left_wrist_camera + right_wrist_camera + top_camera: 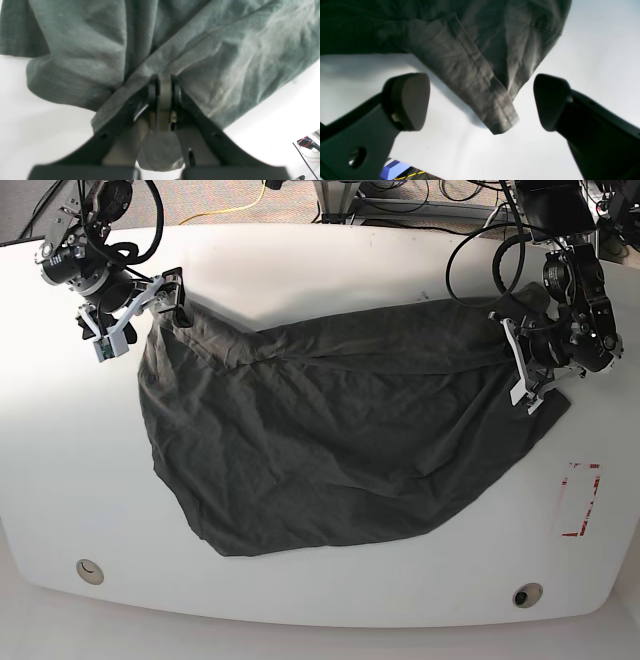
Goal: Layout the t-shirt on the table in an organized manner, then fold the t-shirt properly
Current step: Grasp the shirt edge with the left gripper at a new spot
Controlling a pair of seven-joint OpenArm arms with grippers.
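While only partly spread and not yet folded, lying rumpled mid-bench: t-shirt (320, 440), closed, empty left gripper (163, 86) above it at 3 o'clock, corner between spread right gripper (481, 100) jaws at 10 o'clock; white bench (330, 600), red dashed mark (578, 500), cables (470, 200) beyond.

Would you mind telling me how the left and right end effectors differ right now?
The left end effector is shut, empty above the t-shirt; the right end effector is open, holding nothing. Cloth lies below the left's closed fingers, while a hemmed corner only hangs between the right's fingers. Both sit at the shirt's far edge, at opposite ends.
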